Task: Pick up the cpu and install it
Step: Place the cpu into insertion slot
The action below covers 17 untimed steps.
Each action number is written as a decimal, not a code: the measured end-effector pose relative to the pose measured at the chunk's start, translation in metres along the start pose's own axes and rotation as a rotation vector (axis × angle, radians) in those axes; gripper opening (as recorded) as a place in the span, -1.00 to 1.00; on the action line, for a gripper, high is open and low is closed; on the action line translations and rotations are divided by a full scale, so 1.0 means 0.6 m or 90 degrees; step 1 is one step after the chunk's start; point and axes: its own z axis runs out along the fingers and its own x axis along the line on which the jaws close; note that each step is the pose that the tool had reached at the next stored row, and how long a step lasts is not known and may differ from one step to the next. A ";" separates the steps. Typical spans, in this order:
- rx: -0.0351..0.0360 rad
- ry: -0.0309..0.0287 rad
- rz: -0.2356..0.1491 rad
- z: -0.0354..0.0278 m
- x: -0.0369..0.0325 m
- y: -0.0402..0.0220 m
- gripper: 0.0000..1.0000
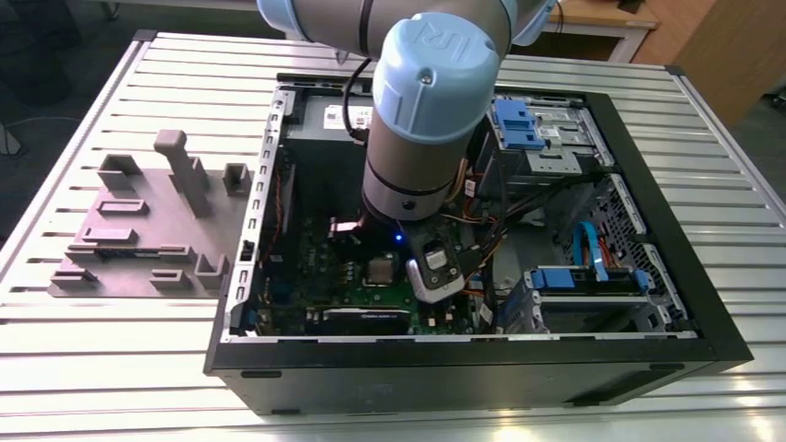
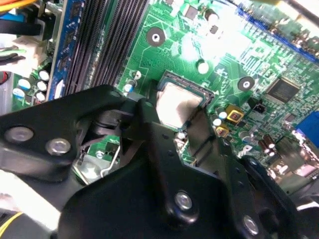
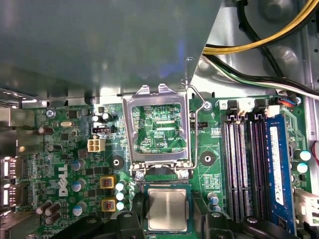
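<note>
The cpu (image 3: 167,209) is a small silver square with a pale rim. It lies flat in the socket on the green motherboard (image 3: 65,149). In the second wrist view the cpu (image 2: 177,103) shows between two black fingers (image 2: 149,124). My gripper (image 3: 167,211) straddles it, one finger against each of two opposite edges, and is shut on it. In the exterior view the cpu (image 1: 378,270) sits just below the arm's wrist (image 1: 399,207), inside the open computer case (image 1: 687,276).
The socket's silver hinged frame (image 3: 157,97) stands swung open beside the cpu, with its wire lever (image 3: 192,129) raised. Memory slots (image 3: 249,164) and a blue module (image 3: 276,169) run alongside. Yellow and black cables (image 3: 259,35) hang close by. A grey fixture plate (image 1: 147,230) lies at the exterior view's left.
</note>
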 end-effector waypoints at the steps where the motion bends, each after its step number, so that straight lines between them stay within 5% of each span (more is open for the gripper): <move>1: 0.0004 0.0003 0.000 -0.003 0.000 0.000 -0.06; 17: 0.0009 0.0008 -0.006 -0.005 0.004 0.000 -0.06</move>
